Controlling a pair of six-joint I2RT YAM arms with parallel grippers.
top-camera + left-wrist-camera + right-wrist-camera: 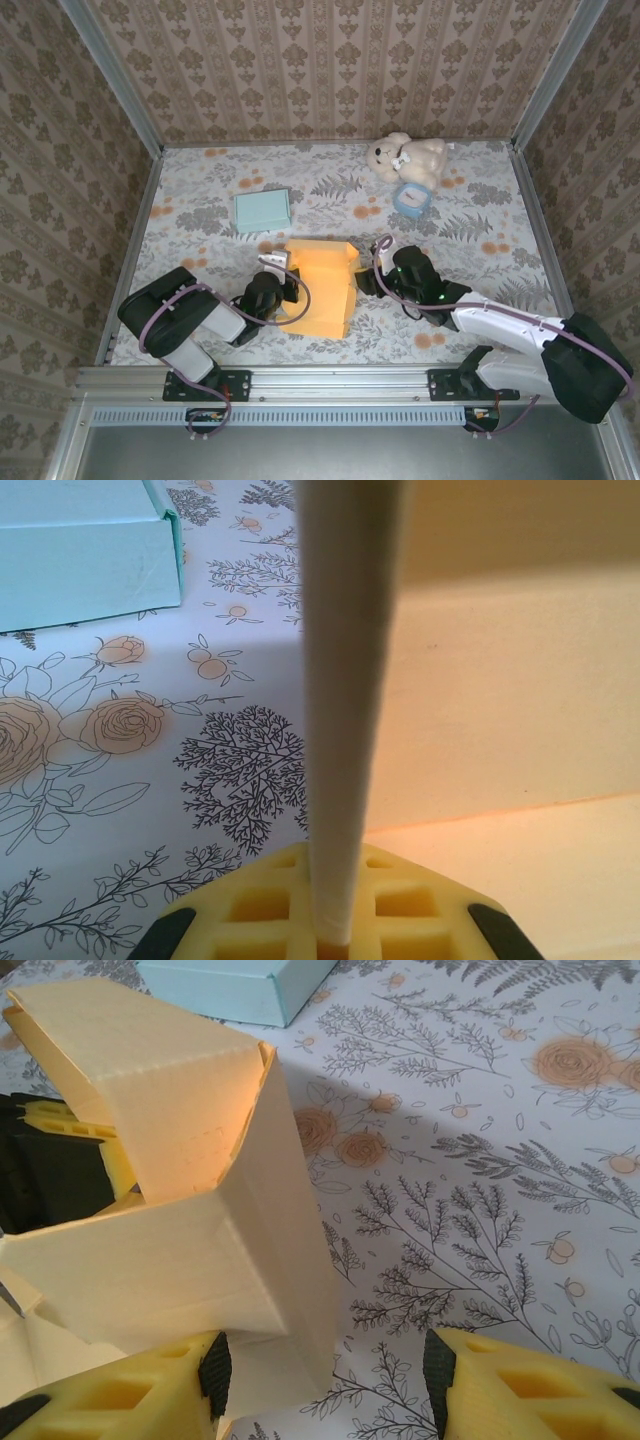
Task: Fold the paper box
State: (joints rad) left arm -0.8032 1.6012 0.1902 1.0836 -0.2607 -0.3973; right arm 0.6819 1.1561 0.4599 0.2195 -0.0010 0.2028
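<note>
Fingers [250, 910] on my left gripper [335, 920] are pressed together on a thin flap [345, 680] of the paper box [500, 700]. The flap stands up straight between them, seen from its edge. From above, my left arm [185, 320] lies low and bent, and the left gripper [283, 285] points right, at the left side of the box.

My right arm [510, 335] reaches long and low across the table [480, 250] to the left. The right gripper [372, 268] sits just beside the right side of the paper box [320, 285]. In the right wrist view its fingers [120, 1395] are wide apart. A corner of the box [180, 1250] pokes in between them, close to the left finger. I cannot tell if that finger is touching it.

The box is yellow, half folded, and sits between my two grippers near the middle of the table. A teal box [262, 210] lies farther back. A teddy bear [405, 158] sits near the far wall.
</note>
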